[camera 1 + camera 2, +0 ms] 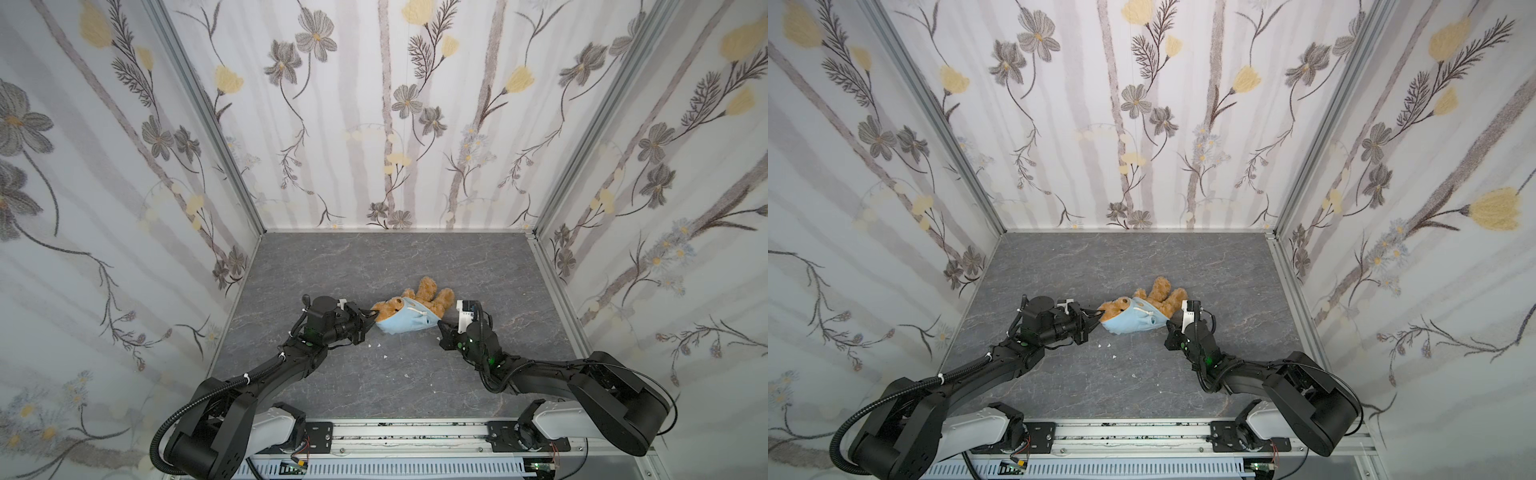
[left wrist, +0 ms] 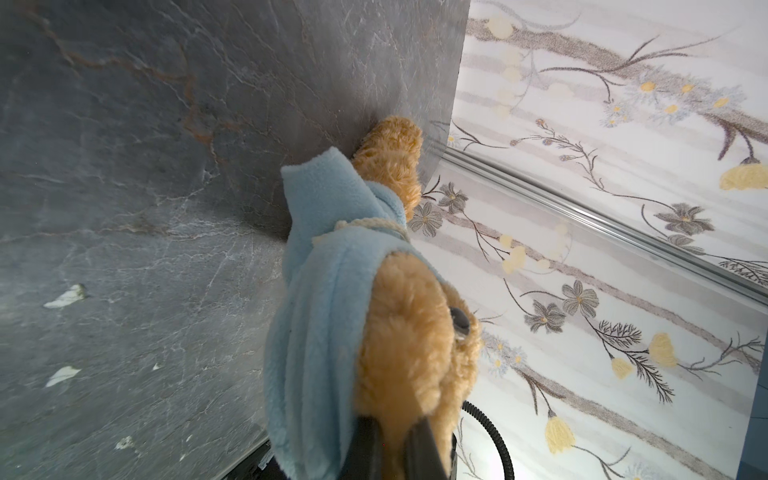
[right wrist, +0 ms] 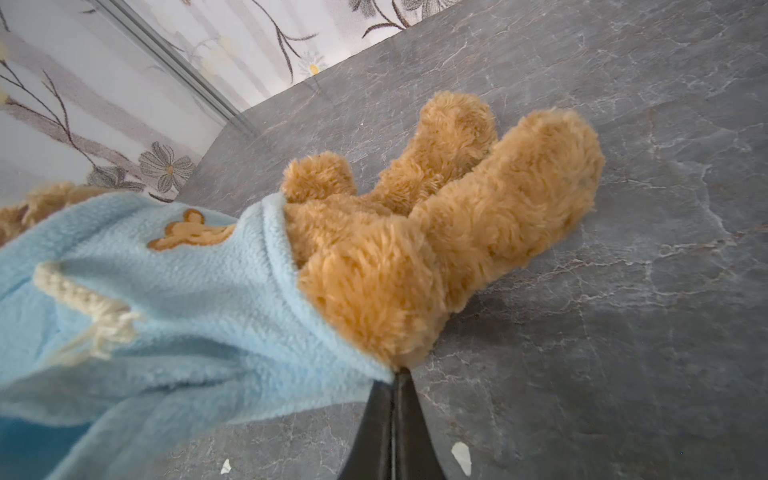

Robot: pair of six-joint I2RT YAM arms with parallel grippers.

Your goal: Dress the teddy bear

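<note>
The teddy bear (image 1: 430, 296) (image 1: 1160, 296) lies on the grey table, head to the left and legs toward the back right. A light-blue top (image 1: 405, 323) (image 1: 1133, 323) covers its body and reaches down to the tops of its legs. My left gripper (image 1: 371, 318) (image 2: 395, 428) is shut on the fur of the bear's head (image 2: 411, 332). The right gripper (image 1: 440, 326) (image 3: 398, 372) is shut, and its tips pinch the corner of the top's hem (image 3: 332, 353) beside a leg (image 3: 498, 208). A small bear emblem (image 3: 191, 232) shows on the top.
Small white scraps (image 1: 385, 356) (image 3: 461, 457) lie on the table in front of the bear. Flowered walls (image 1: 124, 208) close in the left, back and right sides. A metal rail (image 1: 415, 434) runs along the front edge between the arm bases.
</note>
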